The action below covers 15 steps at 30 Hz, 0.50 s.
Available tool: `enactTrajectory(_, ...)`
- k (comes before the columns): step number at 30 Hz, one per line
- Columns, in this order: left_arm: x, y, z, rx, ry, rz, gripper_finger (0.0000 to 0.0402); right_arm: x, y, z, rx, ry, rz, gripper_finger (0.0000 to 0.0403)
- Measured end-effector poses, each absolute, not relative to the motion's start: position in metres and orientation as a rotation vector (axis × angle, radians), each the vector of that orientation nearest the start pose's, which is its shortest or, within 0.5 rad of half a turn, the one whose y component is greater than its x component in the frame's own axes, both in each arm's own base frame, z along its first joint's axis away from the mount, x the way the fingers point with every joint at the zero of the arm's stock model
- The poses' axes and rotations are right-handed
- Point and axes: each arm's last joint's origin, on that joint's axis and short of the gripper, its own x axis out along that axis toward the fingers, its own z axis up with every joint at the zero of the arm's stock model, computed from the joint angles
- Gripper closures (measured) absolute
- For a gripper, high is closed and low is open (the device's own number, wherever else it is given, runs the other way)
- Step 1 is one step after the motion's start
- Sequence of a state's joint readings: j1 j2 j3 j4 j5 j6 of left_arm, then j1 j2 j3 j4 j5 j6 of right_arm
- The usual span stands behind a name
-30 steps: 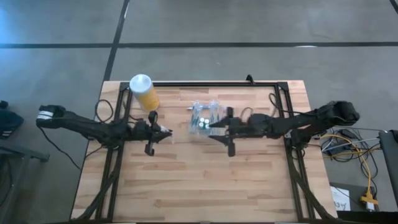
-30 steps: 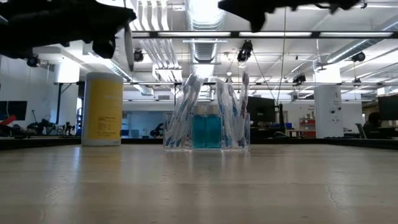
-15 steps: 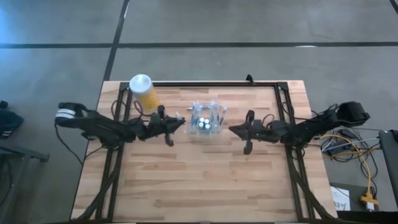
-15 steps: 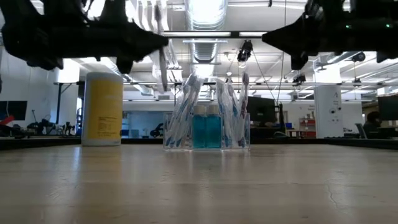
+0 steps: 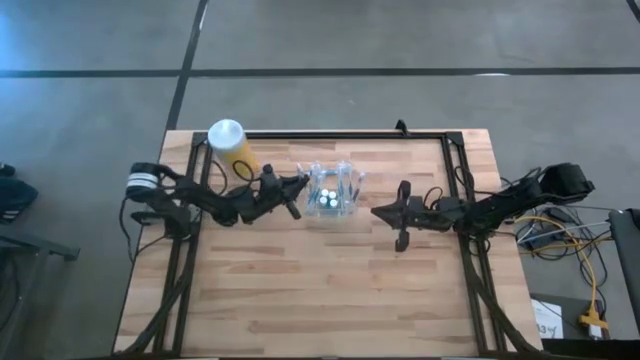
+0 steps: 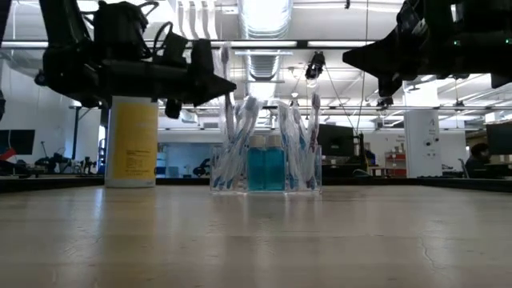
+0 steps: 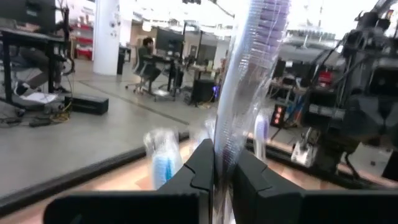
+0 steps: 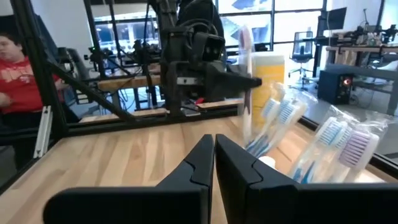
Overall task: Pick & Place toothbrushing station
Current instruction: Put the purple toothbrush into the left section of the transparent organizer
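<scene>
- High view: toothbrushing station [image 5: 331, 191], a clear box, stands near the far edge of the table [image 5: 320, 300], about midway between its side edges. Left gripper [image 5: 290, 190] sits just beside the station's left side, fingers pinched on a wrapped toothbrush [image 5: 287, 184]. Right gripper [image 5: 382, 212] hangs a short gap from the station's right side. Yellow canister [image 5: 233, 147] stands by the far-left corner.
- Low view: station [image 6: 266, 164] shows upright on the table top, brushes fanned outward and blue bottles in its middle. Left gripper [image 6: 224, 82] hangs above the station's left end, the toothbrush [image 6: 226, 72] upright at its tip, judged a posture suited to lowering it straight into a slot. Right gripper [image 6: 352, 56] is raised, clear of everything.
- Left wrist view: fingers [image 7: 202, 162] press together on the toothbrush [image 7: 249, 74] in its clear wrapper, bristle end uppermost; a packaged brush in the station [image 7: 160, 152] lies ahead.
- Right wrist view: right gripper [image 8: 214, 144] has its fingers [image 8: 198, 163] closed together with nothing between them, judged parked to leave room. Station brushes [image 8: 323, 143] and the left gripper [image 8: 252, 81] with its toothbrush [image 8: 244, 74] lie beyond; a person in red [image 8: 18, 78] sits in the room behind.
</scene>
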<state>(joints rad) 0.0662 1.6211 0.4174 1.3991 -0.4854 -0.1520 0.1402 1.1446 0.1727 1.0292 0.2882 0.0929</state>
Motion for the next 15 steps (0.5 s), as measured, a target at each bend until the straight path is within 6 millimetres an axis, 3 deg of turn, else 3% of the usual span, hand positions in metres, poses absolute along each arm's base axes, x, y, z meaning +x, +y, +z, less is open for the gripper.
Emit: enactTrajectory(15, 0.275, 0.032, 0.148, -0.163, -0.080, 0.574, 0.0376, 0.193, 0.019, 0.181, 0.109, -0.063, -0.146, 0.0390)
